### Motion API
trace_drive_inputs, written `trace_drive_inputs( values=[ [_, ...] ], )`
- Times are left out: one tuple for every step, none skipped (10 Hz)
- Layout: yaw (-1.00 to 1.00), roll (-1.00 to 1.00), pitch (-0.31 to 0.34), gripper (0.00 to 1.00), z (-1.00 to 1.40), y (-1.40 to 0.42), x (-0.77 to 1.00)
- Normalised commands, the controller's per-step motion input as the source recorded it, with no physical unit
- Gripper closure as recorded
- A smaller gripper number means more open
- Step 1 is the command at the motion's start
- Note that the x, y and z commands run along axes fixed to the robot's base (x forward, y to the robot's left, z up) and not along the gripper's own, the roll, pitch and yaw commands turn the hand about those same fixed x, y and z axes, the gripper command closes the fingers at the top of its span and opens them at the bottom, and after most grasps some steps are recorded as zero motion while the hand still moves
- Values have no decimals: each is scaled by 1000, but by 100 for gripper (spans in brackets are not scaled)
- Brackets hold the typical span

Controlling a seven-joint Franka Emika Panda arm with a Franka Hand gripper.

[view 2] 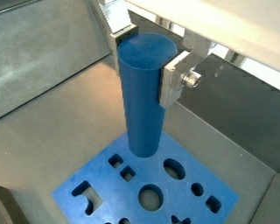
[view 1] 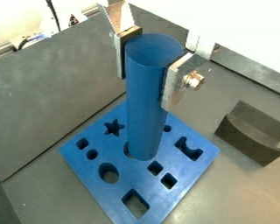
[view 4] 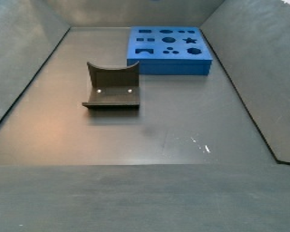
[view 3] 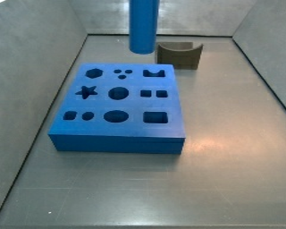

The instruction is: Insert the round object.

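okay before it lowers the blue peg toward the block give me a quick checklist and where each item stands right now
1. Grip: gripper fingers clamp the round object near its top: ok.
2. Peg upright in both wrist views: ok.
3. Peg tip clear above the blue block in a side view: ok.
4. Tip lined up over a round hole: cannot tell.
5. Block holes unobstructed: ok.
6. Dark notched block apart from the blue block: ok.

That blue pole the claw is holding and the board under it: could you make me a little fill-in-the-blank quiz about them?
1. The claw grips the round object, which stands ____ rather than lying flat.
2. The flat block beneath it has the colour ____.
3. Among the block's cut-outs, one pointed hole has the shape of a ____.
4. The dark block with a curved notch rests on the ____, apart from the blue block.

Missing words: upright; blue; star; floor
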Motion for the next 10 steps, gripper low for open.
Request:
trace_drive_inputs(
  values=[
    [-17, -30, -43, 100, -511, 223, -129],
    [-60, 0, -67, 100, -1000, 246, -497],
    [-100, 0, -59, 100, -1000, 134, -806],
    [-114, -7, -79, 100, -1000, 134, -817],
    [0, -21, -226, 100, -843, 80, -497],
    [-3, 0, -247, 100, -771, 34, -206],
    [-29, 120, -10, 100, -460, 0, 0],
    [-54, 197, 54, 100, -283, 0, 120],
    [-66, 133, 7, 100, -211, 106, 0],
    [-14, 47, 0, 100, -197, 160, -57]
  ],
)
